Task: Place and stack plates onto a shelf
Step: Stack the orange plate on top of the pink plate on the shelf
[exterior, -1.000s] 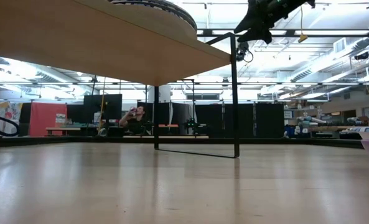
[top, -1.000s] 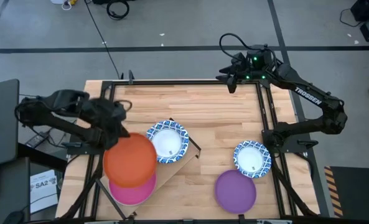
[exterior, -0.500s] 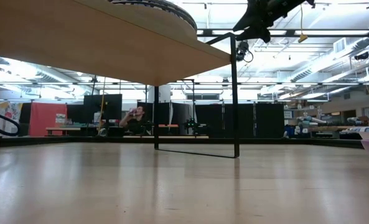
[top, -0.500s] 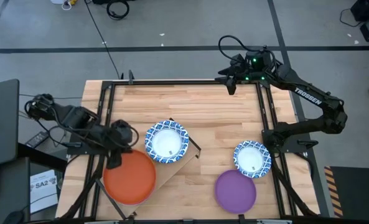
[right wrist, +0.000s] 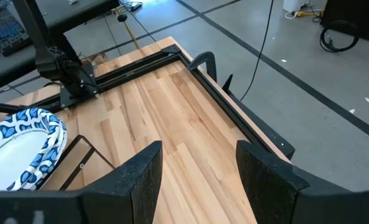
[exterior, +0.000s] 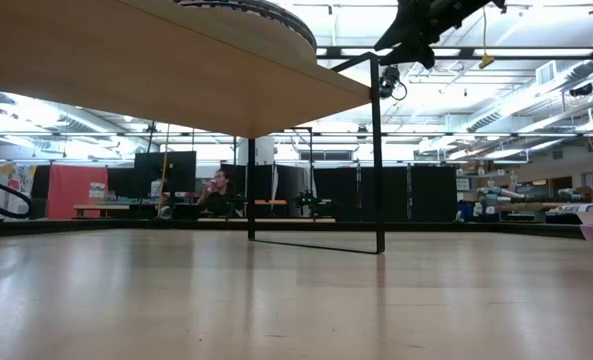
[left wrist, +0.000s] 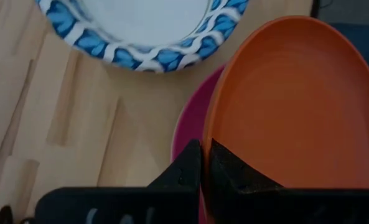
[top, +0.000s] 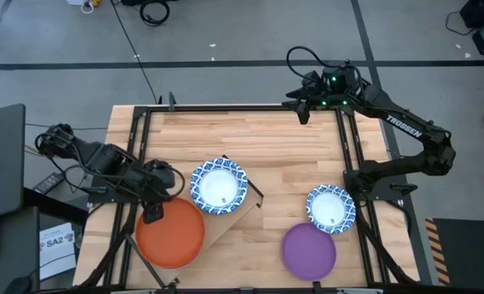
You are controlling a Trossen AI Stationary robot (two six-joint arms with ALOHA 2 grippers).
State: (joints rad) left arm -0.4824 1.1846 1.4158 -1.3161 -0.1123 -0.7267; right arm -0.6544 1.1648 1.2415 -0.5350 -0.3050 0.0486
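Observation:
My left gripper (top: 152, 214) is shut on an orange plate (top: 170, 238) at the near left. The plate hangs over a magenta plate (left wrist: 189, 122), of which only an edge shows in the left wrist view. A blue-and-white plate (top: 219, 185) sits beside them on the shelf (top: 228, 226), a light board on thin black legs (exterior: 378, 150). Another blue-and-white plate (top: 330, 207) and a purple plate (top: 309, 250) lie on the table at the near right. My right gripper (top: 305, 104) waits open above the table's far edge. My left gripper pinches the orange plate's rim (left wrist: 210, 127) on its far-left side, one finger on the plate's upper face and one under it. The fingers (left wrist: 187, 169) slant down from the table's far left. The plate lies over the magenta plate; I cannot tell whether they touch.
Black frame rails (top: 352, 155) run along the table's left, right and far sides. Bare slatted wood (top: 250, 139) stretches across the far half of the table. A person sits far off in the room behind (exterior: 216, 190).
My left gripper has carried the orange plate toward the table's near edge and somewhat down, staying shut on it. The plate now covers the magenta plate, which showed below it a second ago in the high view. For the last half second it has barely moved.

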